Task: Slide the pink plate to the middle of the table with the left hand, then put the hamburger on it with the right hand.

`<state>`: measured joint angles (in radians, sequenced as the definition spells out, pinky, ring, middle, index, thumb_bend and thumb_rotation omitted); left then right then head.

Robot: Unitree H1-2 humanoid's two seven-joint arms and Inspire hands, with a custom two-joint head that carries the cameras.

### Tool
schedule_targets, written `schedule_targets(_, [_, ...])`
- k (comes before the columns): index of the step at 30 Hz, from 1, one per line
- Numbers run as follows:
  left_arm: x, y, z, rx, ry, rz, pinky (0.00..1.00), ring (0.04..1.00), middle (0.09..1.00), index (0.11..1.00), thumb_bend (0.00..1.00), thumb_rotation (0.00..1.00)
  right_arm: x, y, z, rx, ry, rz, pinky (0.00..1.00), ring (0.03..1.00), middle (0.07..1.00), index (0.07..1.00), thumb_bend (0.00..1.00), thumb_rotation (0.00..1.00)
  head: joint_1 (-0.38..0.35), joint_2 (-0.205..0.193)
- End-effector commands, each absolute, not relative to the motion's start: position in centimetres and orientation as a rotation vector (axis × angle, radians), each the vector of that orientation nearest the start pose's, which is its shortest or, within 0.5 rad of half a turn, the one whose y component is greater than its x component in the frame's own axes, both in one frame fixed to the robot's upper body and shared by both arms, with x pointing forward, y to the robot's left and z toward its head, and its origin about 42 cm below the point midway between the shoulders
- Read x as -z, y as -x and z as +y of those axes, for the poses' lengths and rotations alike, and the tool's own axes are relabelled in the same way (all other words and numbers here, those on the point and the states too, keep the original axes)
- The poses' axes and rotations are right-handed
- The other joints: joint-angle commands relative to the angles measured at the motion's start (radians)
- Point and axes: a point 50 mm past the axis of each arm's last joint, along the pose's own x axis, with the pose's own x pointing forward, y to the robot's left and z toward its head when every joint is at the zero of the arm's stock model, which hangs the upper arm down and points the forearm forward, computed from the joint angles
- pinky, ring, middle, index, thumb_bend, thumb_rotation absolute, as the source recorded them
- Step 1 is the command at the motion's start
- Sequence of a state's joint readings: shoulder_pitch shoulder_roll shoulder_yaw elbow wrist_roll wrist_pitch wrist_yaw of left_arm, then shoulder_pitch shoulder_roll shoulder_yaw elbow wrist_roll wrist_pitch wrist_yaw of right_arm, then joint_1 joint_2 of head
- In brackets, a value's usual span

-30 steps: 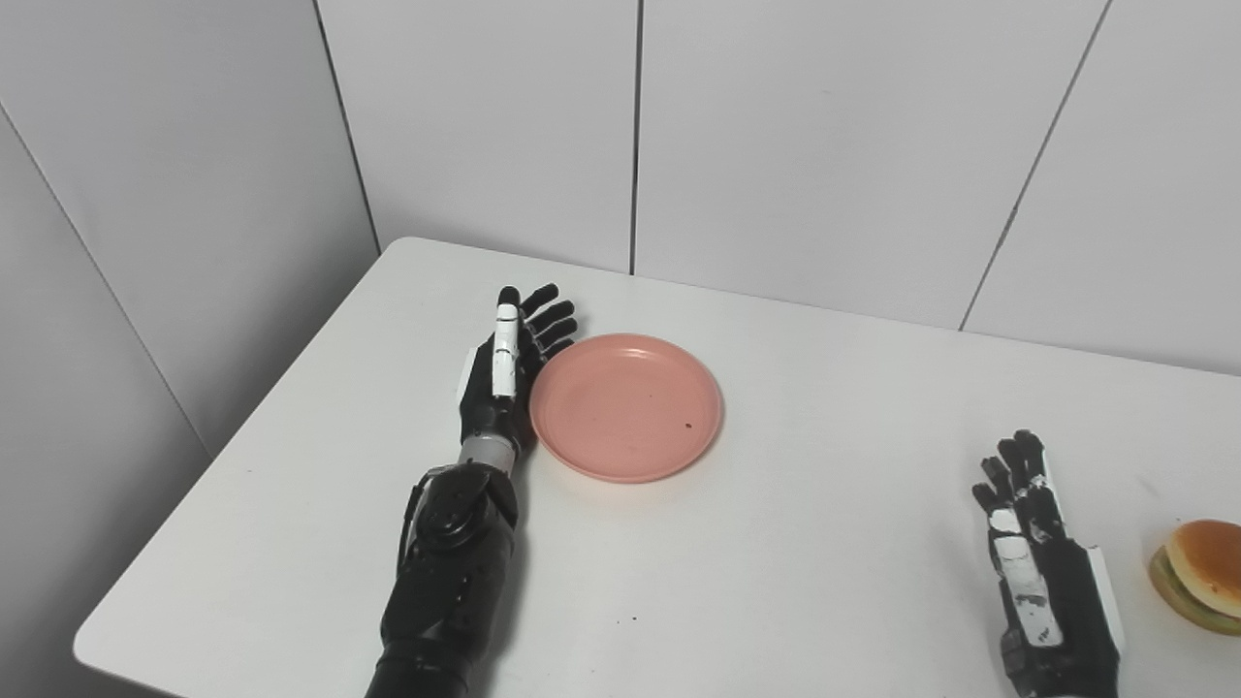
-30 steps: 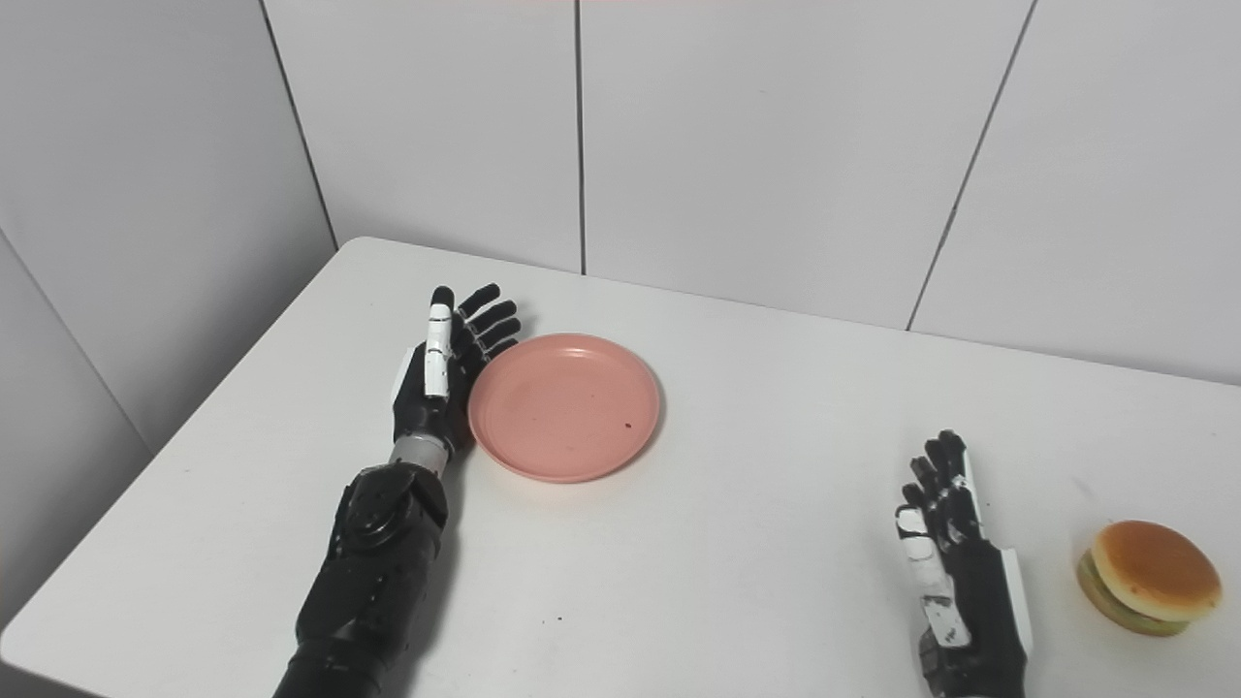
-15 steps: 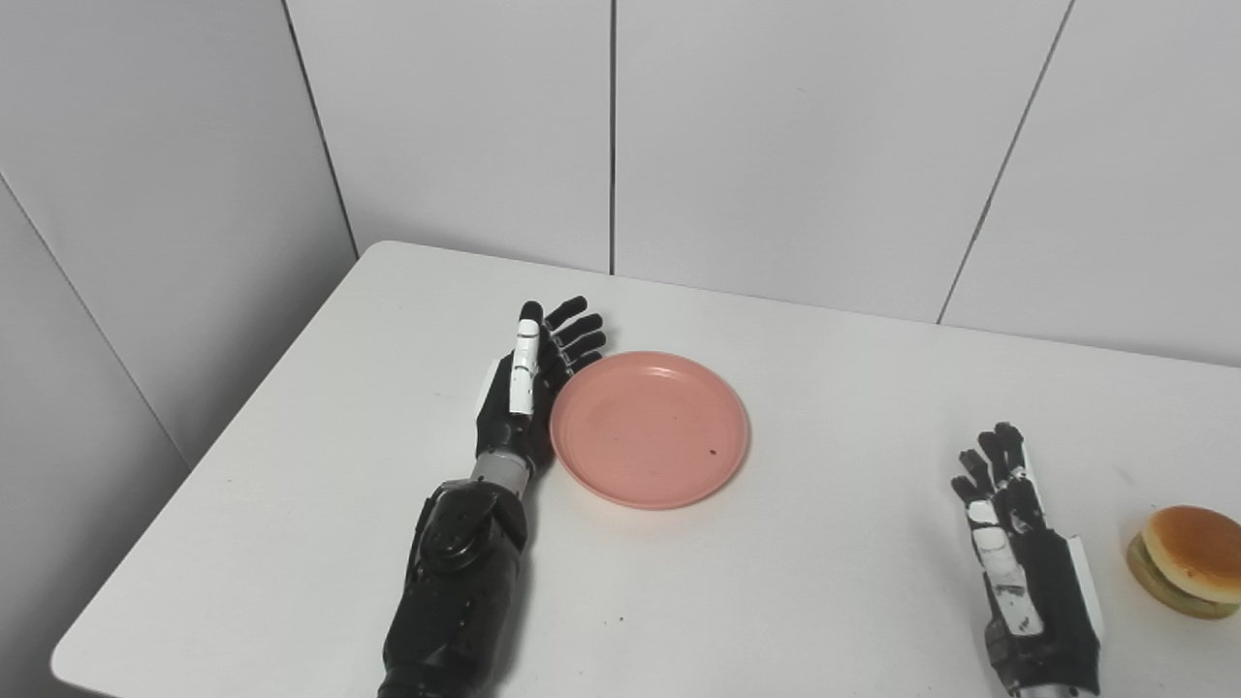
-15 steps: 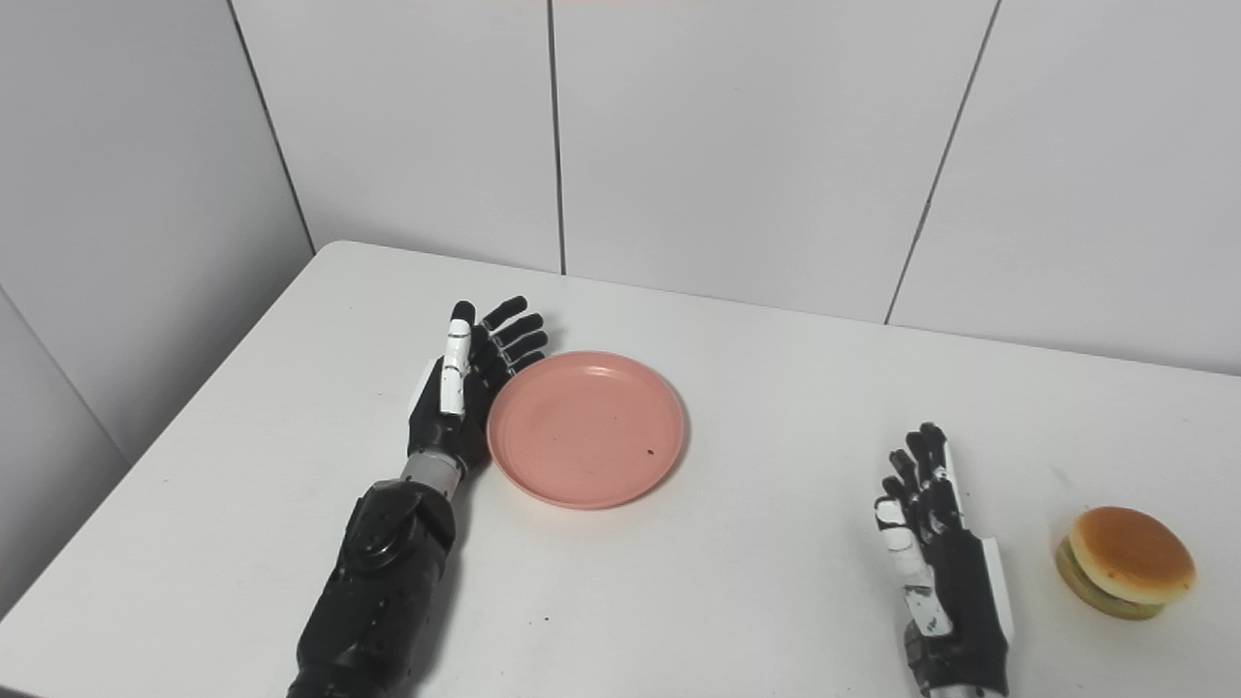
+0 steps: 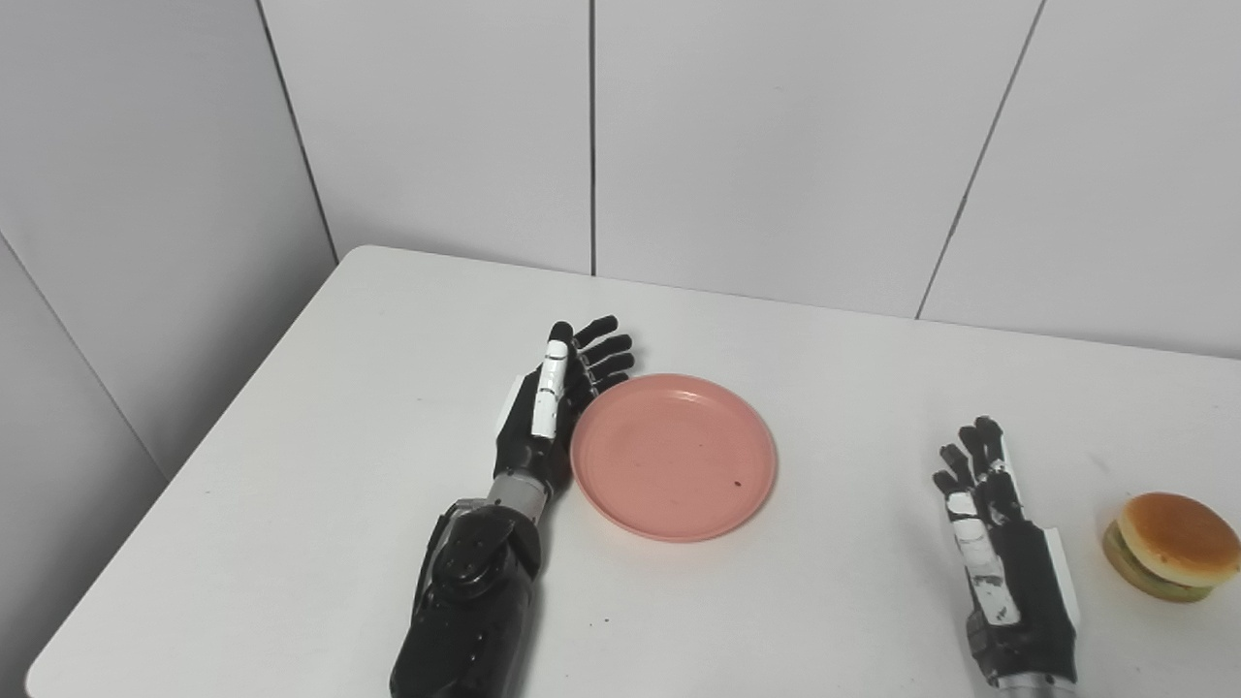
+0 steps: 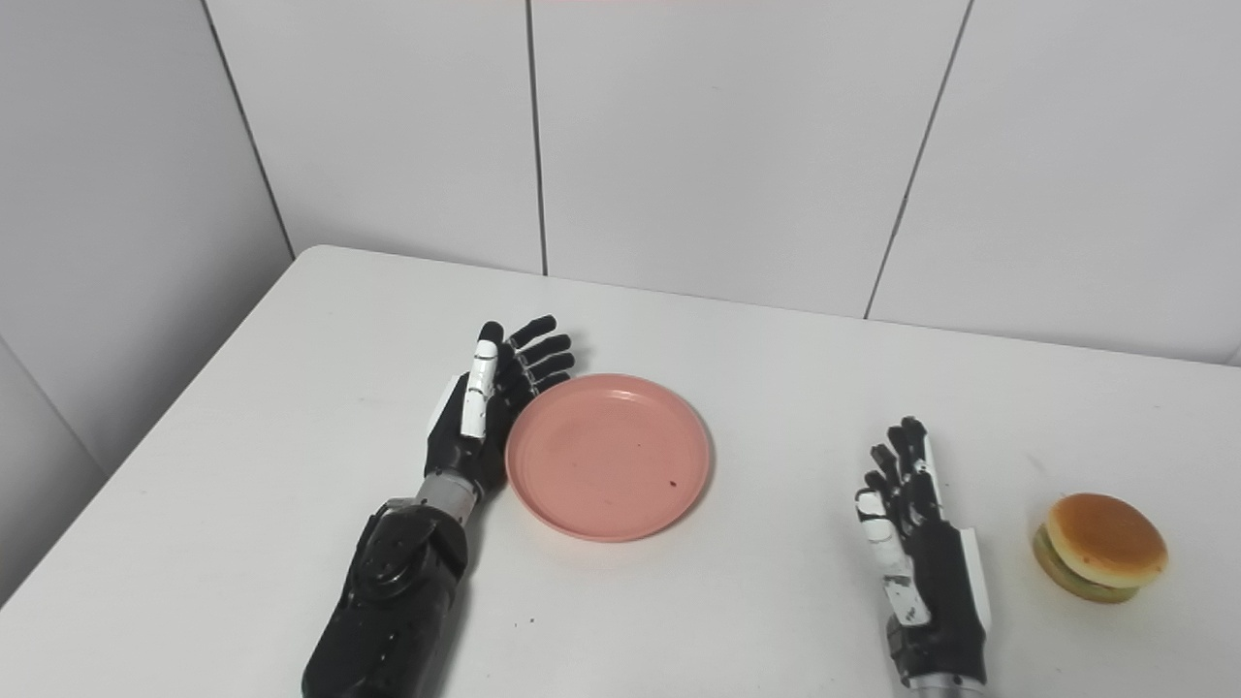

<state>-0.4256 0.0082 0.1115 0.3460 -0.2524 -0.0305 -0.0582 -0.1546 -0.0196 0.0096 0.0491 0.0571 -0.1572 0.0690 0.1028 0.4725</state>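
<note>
Pink plate [image 5: 674,456] slid right, left hand [image 5: 553,417] flat against rim (fingers spread); right hand [image 5: 999,543] unclenched.

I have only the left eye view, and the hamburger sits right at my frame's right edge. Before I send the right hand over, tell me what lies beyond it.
Observer: In the right eye view the hamburger shows whole, with a strip of bare table past its right side.
Operator: Report where the tabletop ends on that side.
Observer: No right edge shows. The tabletop runs out of the right eye view's frame, and only its back edge along the wall is in sight there.
</note>
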Motion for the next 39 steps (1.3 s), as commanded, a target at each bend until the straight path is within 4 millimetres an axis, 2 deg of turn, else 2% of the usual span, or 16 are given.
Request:
schedule_targets(1, [-12.9,-40.6,19.8,0.067,0.252,-0.011,0.78,0.768,0.758,0.745,0.61,1.0,-12.1,-31.9,-19.2,-0.113,-0.062,-0.198,0.96,0.966,0.991,1.0,0.55,0.78,-0.007,0.0])
schedule_targets(6, [-13.0,-40.1,19.5,0.093,0.234,-0.001,0.79,0.774,0.76,0.745,0.6,1.0,-12.1,-31.8,-18.8,-0.104,-0.052,-0.212,0.96,0.968,0.996,1.0,0.51,0.79,-0.025,-0.007])
schedule_targets(17, [-12.4,-38.8,18.7,0.152,0.261,0.012,0.79,0.792,0.784,0.777,0.58,1.0,-12.6,-31.4,-18.2,-0.095,-0.056,-0.211,0.96,0.965,0.986,0.998,0.55,0.78,-0.048,-0.001])
schedule_targets(28, [-11.6,-38.0,17.5,0.187,0.241,0.017,0.79,0.788,0.777,0.767,0.59,1.0,-13.0,-31.5,-17.9,-0.093,-0.06,-0.218,0.98,0.97,0.986,0.988,0.52,0.79,-0.064,-0.004])
schedule_targets(39, [-11.1,-36.2,15.3,0.207,0.256,0.053,0.8,0.794,0.789,0.778,0.56,1.0,-12.9,-31.5,-17.2,-0.078,-0.056,-0.22,0.98,0.963,0.979,0.988,0.54,0.79,-0.091,-0.018])
